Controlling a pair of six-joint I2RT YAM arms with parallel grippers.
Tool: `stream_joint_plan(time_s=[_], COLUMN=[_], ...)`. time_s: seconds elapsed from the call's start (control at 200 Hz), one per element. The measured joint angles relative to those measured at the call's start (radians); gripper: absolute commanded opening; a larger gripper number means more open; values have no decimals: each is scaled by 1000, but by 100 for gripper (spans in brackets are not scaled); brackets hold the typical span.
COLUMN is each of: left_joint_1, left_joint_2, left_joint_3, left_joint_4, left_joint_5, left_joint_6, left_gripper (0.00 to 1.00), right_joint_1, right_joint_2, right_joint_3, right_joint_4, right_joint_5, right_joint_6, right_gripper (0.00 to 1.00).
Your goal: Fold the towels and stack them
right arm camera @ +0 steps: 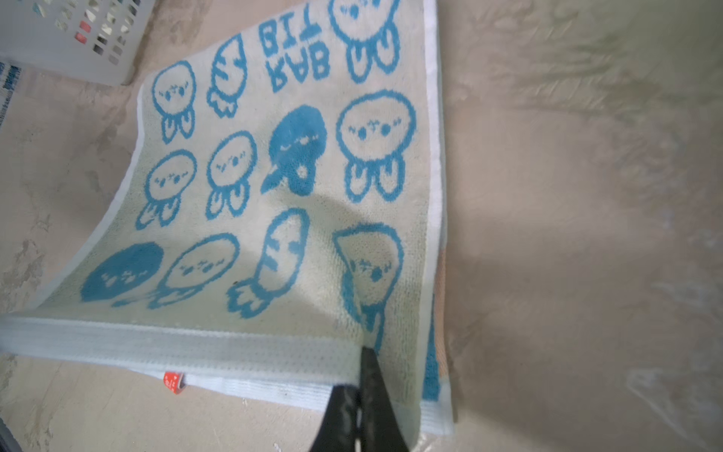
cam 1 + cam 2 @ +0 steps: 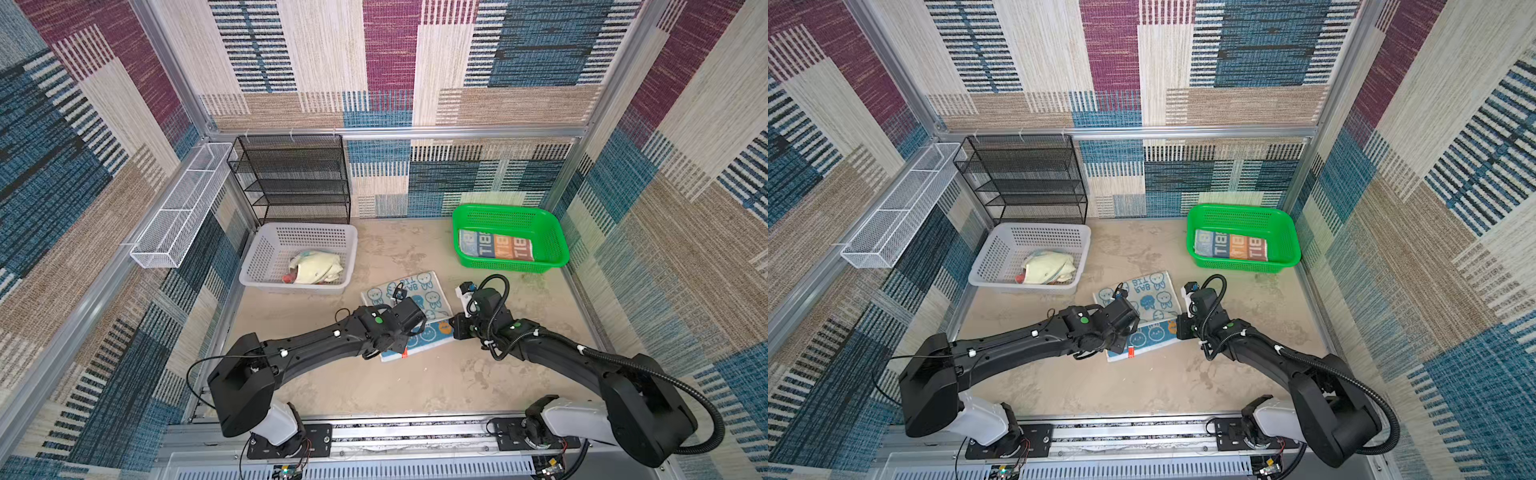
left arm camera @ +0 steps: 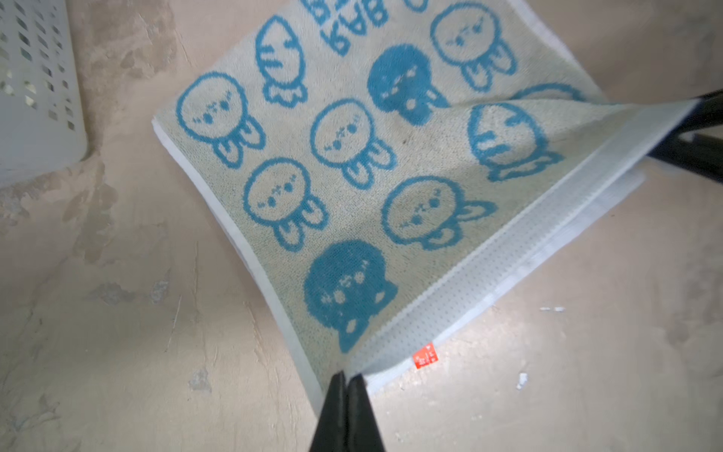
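Note:
A white towel with blue rabbit faces (image 2: 419, 291) (image 2: 1150, 291) lies in the middle of the table. My left gripper (image 3: 346, 377) is shut on one near corner of its lifted edge. My right gripper (image 1: 354, 368) is shut on that edge near the other corner. The raised edge hangs above a lower white hem with a red tag (image 3: 425, 355) on the table. In both top views the wrists hide the fingertips, and the towel's blue reverse (image 2: 430, 332) shows between them. A folded striped towel (image 2: 494, 245) (image 2: 1229, 246) lies in the green basket (image 2: 511, 210).
A white perforated basket (image 2: 257, 257) at the back left holds crumpled cloths (image 2: 316, 268). A black mesh shelf (image 2: 291, 178) stands behind it, and a white wire tray (image 2: 178, 212) hangs on the left wall. Bare table lies in front of the towel.

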Motion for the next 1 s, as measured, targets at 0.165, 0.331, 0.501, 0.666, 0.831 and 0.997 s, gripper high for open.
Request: stream_joint_plan(time_s=[0.165,0.331,0.501,0.666,0.831,0.997], left_joint_1=[-19,-35,-52,-72,-87,-88], left_joint_2=[77,106,107,93,29,-98], left_joint_3=[-9,-27,-61,-82,-116,-171], left_joint_4=[-13,-25,-30,-31,-25,36], left_joint_5=[-5,-24,-33,-61,-84,-77], left_joint_6=[-14,-15,-14,-6,19,60], left_gripper=[0,0,0,18,46,80], right_joint_1=[0,0,0,0,0,-2], right_joint_2=[37,17,-53,-100,-31,127], right_joint_3=[-29,-32,2,62,140,263], right_joint_4=[14,19,16,19,23,43], right_joint_5=[-19,-28,-26,-10,21,61], right_joint_6=[21,21,-6,-39,-59,-82], right_gripper=[35,70,82,86,83,75])
